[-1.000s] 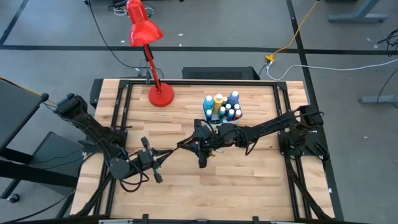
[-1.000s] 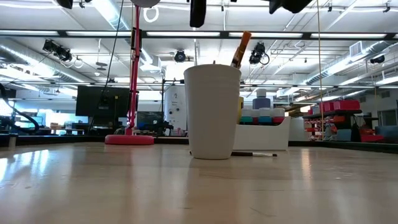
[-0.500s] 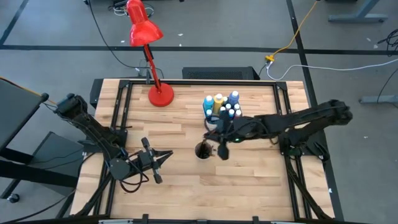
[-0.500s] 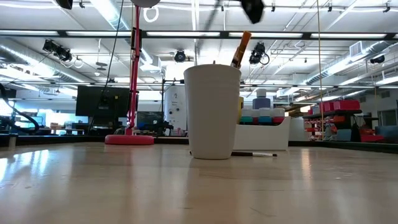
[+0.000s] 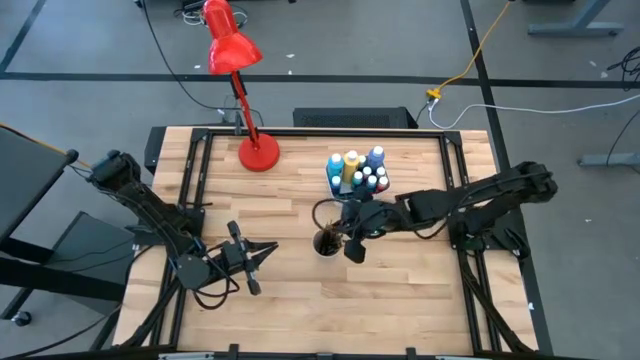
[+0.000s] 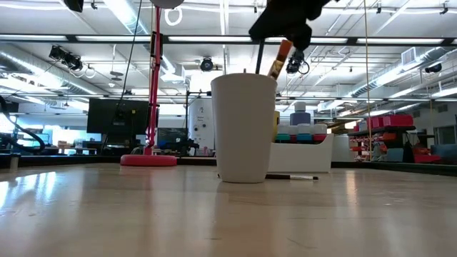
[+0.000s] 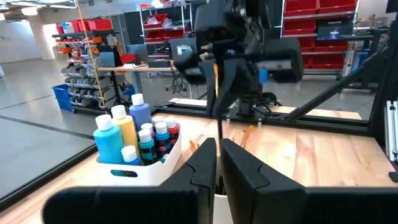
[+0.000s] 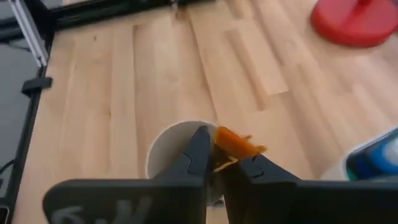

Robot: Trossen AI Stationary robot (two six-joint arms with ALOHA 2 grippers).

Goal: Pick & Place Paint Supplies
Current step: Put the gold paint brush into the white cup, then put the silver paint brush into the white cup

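While the right gripper (image 5: 347,238) hovers over the white cup (image 6: 245,128), fingers pinching a thin black-handled brush (image 6: 259,58) beside the orange-handled brush (image 6: 278,57) standing inside, the placing step appears underway, so the next move likely requires lowering and releasing.

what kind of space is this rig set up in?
Looks like a robotics lab or workshop: open concrete floor, shelving with red parts bins, exposed ceiling strip lights, and a wooden table in a metal frame.
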